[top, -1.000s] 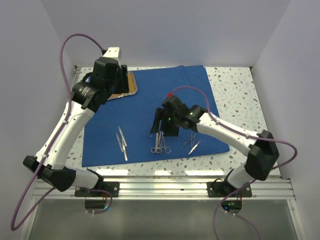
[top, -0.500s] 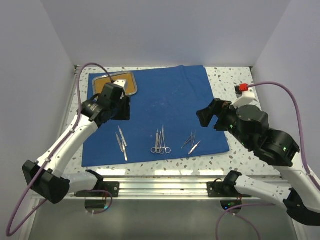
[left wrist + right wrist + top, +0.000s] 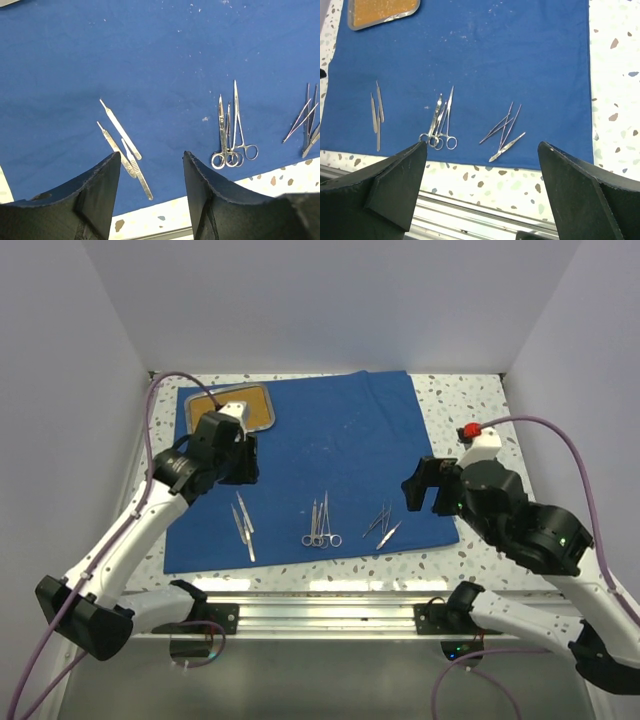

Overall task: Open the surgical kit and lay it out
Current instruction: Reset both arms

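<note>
The royal-blue cloth [image 3: 340, 440] lies spread flat on the speckled table. The steel tray [image 3: 268, 405] with its orange-brown inside sits on the cloth's far left corner and also shows in the right wrist view [image 3: 382, 10]. Along the near edge lie thin flat handles [image 3: 243, 523], ring-handled scissors and clamps [image 3: 320, 526] and tweezers [image 3: 383, 524]. My left gripper [image 3: 240, 460] hovers near the tray, open and empty, above the handles [image 3: 122, 150]. My right gripper [image 3: 425, 485] hangs over the cloth's right edge, wide open and empty, looking down on the tweezers [image 3: 504, 130].
White walls close in the table on the left, back and right. A metal rail [image 3: 320, 600] runs along the near edge. Bare speckled tabletop [image 3: 470, 410] shows right of the cloth.
My right arm has pulled back from the ring-handled instruments to the cloth's right edge, its jaws opening wide. My left arm has drawn nearer, uncovering the tray.
</note>
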`<state>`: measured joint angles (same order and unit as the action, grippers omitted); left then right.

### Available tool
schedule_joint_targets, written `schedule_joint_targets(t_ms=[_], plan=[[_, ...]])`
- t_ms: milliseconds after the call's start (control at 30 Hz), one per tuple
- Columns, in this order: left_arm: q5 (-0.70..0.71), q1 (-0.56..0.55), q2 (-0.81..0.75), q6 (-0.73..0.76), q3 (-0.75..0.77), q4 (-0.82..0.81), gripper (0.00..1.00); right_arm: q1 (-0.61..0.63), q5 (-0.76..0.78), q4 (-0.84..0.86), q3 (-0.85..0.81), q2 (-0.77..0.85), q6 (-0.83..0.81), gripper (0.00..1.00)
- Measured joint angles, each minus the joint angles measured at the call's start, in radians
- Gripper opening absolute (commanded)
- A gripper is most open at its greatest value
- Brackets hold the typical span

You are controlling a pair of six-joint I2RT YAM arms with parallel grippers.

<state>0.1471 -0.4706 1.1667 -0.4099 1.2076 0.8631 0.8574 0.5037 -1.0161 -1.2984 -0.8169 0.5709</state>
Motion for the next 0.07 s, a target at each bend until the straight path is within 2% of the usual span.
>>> schedule_joint_targets(t_ms=[67], plan=[[0.006, 0.000, 0.000, 0.000, 0.006, 0.003, 0.57, 0.000, -0.004, 0.014, -0.002, -0.017, -0.016, 0.98]])
